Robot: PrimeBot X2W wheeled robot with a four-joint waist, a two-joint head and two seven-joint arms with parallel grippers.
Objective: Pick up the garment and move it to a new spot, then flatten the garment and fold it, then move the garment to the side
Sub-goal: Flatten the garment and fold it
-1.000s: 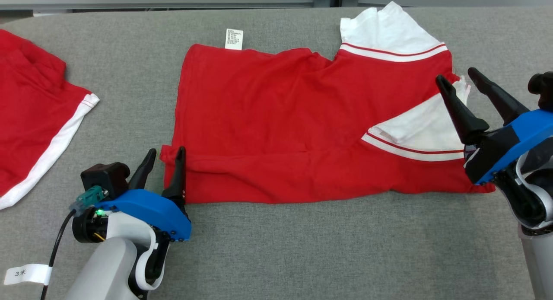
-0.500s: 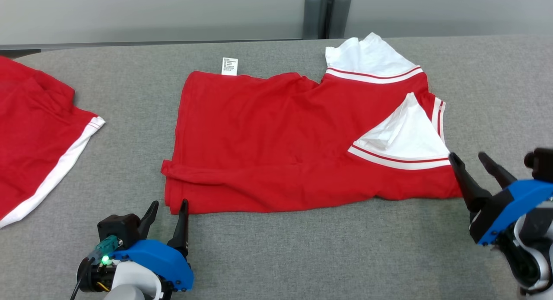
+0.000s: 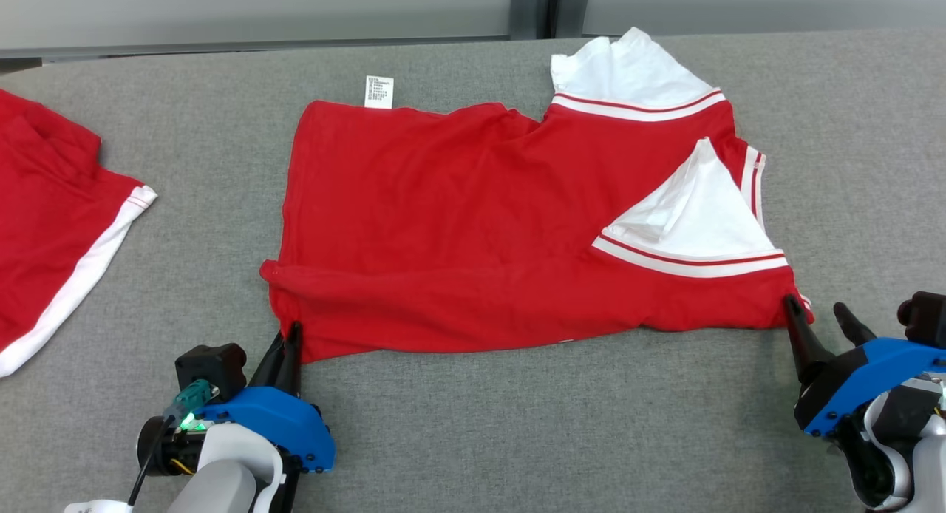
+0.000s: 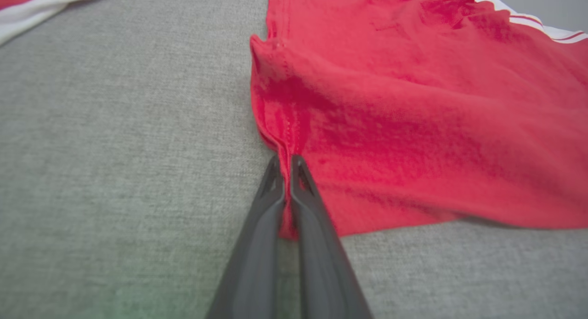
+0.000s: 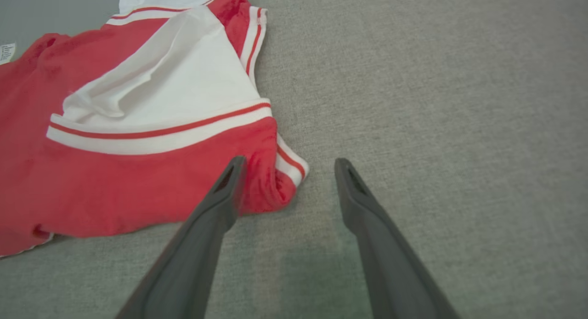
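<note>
Left wrist view first, says the asker: what is the left gripper [image 4: 287, 162] doing?

The describer answers: its two dark fingers are pressed together on a ridge of red cloth at the near left corner of the garment [image 4: 413, 126]. The cloth bunches into a small pleat just ahead of the tips. In the head view the left gripper [image 3: 288, 334] sits at that same corner.

And the right gripper [image 5: 290, 162]?

Its fingers are spread wide and hold nothing. In the right wrist view they straddle the garment's [image 5: 138, 185] near right corner, one finger over red cloth, the other over bare table. Whether either tip touches the cloth cannot be told. The head view shows the right gripper [image 3: 813, 307] just at that corner.

Where does the garment [image 3: 458, 217] lie?

Spread across the middle of the grey fabric-covered table [image 3: 517, 432], fairly flat, with a white sleeve [image 3: 695, 217] folded over the red at the right and a small label [image 3: 378, 92] at the far edge. A second red garment [image 3: 44, 217] lies well apart at the left.

How would it handle?

It looks like a light, limp knit: no stiffness and nothing fragile. It would likely sag between two grips and drag on the rough table. The near corners at the hem seem the best holds. The right fingers should probably close where the striped trim meets the red, catching both layers.
</note>
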